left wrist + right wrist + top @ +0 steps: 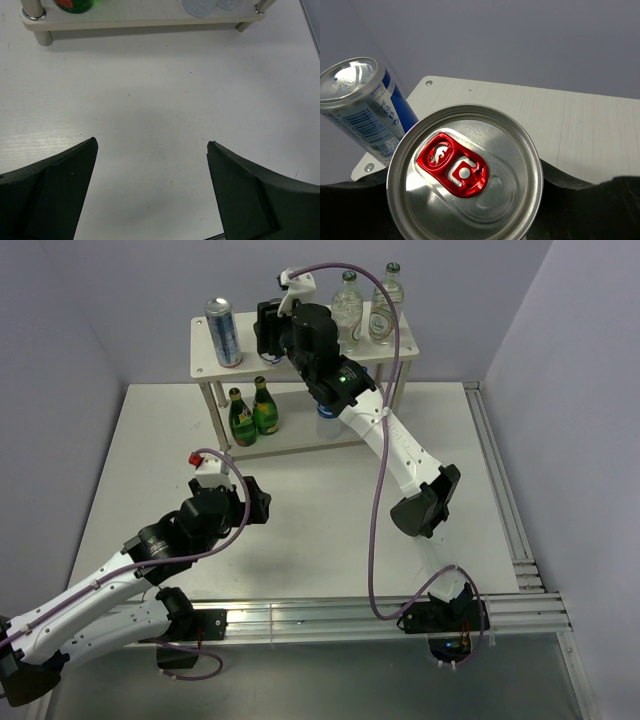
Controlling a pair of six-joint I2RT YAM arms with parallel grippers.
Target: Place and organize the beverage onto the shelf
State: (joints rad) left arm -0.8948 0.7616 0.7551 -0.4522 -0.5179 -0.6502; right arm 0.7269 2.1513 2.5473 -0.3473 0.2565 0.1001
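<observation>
**Item:** can, silver lid, red tab unopened. Prob. full, so fairly heavy. Thin smooth wall: slippery, dents if over-squeezed. Best hold: mid-body, opp. sides.

**Loc.:** clamped in right tool over top board of shelf, left half, just beside 2nd can (blue/silver). Shelf stands at far edge of desk, approx. mid.

**Also:** clear bottles on top board, right end; green bottles on lower board, left.

**Left tool**: spread wide, holding nothing, above desk nr shelf front.

**Not visible:** can body & base, so whether it touches the board can't be told; wrist blocks it from above. Blue thing under right arm unclear.
</observation>
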